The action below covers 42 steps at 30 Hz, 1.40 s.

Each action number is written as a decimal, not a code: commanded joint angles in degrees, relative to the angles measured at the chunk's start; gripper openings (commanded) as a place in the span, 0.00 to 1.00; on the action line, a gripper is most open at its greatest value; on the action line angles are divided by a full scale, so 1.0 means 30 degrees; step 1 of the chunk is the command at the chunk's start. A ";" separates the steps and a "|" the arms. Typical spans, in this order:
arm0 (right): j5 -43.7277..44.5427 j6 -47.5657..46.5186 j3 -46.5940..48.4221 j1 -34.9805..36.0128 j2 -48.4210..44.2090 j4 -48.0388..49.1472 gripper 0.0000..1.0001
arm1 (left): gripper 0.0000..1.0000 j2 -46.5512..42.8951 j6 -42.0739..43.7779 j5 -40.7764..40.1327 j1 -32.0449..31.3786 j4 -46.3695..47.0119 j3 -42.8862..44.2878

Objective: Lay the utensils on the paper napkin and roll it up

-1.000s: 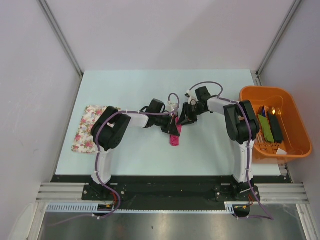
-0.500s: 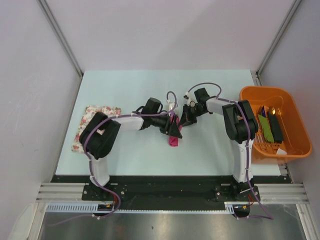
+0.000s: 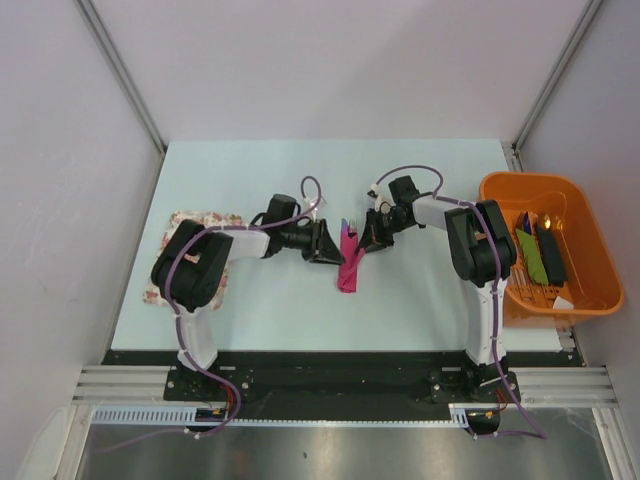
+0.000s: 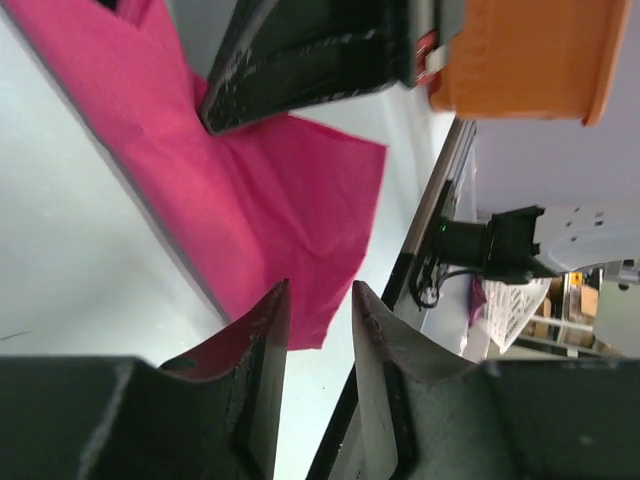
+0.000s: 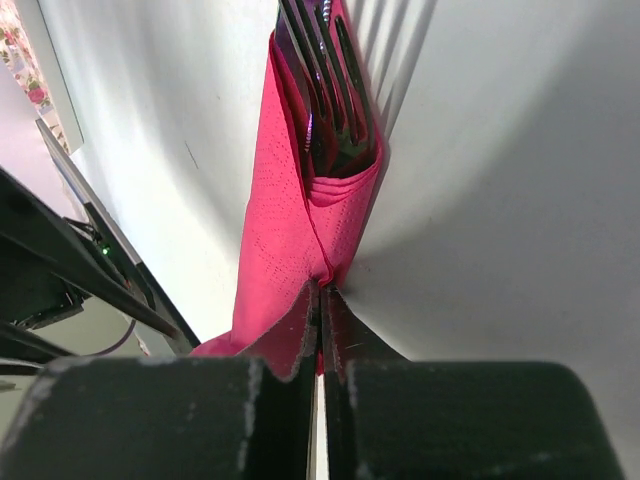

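Observation:
The magenta paper napkin [image 3: 350, 265] lies folded into a narrow strip at the table's middle. The utensils [image 3: 345, 228] are wrapped in it, with their ends sticking out at its far end. In the right wrist view the dark tines and a purple handle [image 5: 325, 95] sit inside the napkin's fold [image 5: 280, 230]. My right gripper [image 3: 368, 240] [image 5: 321, 285] is shut on the napkin's edge. My left gripper [image 3: 325, 243] [image 4: 320, 290] is open and empty, just left of the napkin [image 4: 260, 200] and not touching it.
A floral cloth mat [image 3: 190, 218] lies at the left, partly under my left arm. An orange tub [image 3: 500, 190] with green and black items [image 3: 540, 255] stands at the right edge and also shows in the left wrist view [image 4: 530, 50].
My left gripper has let go of the napkin and drawn back to the left. The napkin now lies uncovered as a strip. My right gripper has closed on it.

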 commanded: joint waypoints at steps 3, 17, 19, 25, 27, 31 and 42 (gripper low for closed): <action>0.0467 -0.0389 -0.0206 -0.0103 0.0441 0.0232 0.00 | 0.31 0.1234 -0.0594 0.0352 -0.1592 0.0345 0.0003; 0.0672 -0.0388 -0.0060 -0.0162 0.0588 0.0291 0.00 | 0.43 0.3375 -0.1621 0.0851 -0.2150 0.2426 -0.0672; 0.0672 -0.0359 -0.0030 -0.0162 0.0617 0.0262 0.00 | 0.43 0.3258 -0.1796 0.1113 -0.2179 0.2951 -0.0672; 0.0702 -0.0418 -0.0118 -0.0162 0.0676 0.0262 0.00 | 0.39 0.1823 -0.0333 0.1932 -0.2500 0.1871 -0.0350; 0.0731 -0.0418 -0.0089 -0.0162 0.0705 0.0320 0.00 | 0.31 0.1619 -0.0215 0.3070 -0.2850 0.1869 -0.0233; 0.0760 -0.0330 -0.0060 -0.0133 0.0676 0.0408 0.00 | 0.33 0.0593 0.3559 0.3691 -0.3467 -0.1780 0.0556; 0.0789 -0.0242 -0.0147 -0.0045 0.0588 0.0584 0.00 | 0.37 -0.0962 0.0386 0.1996 -0.1097 0.1153 -0.0143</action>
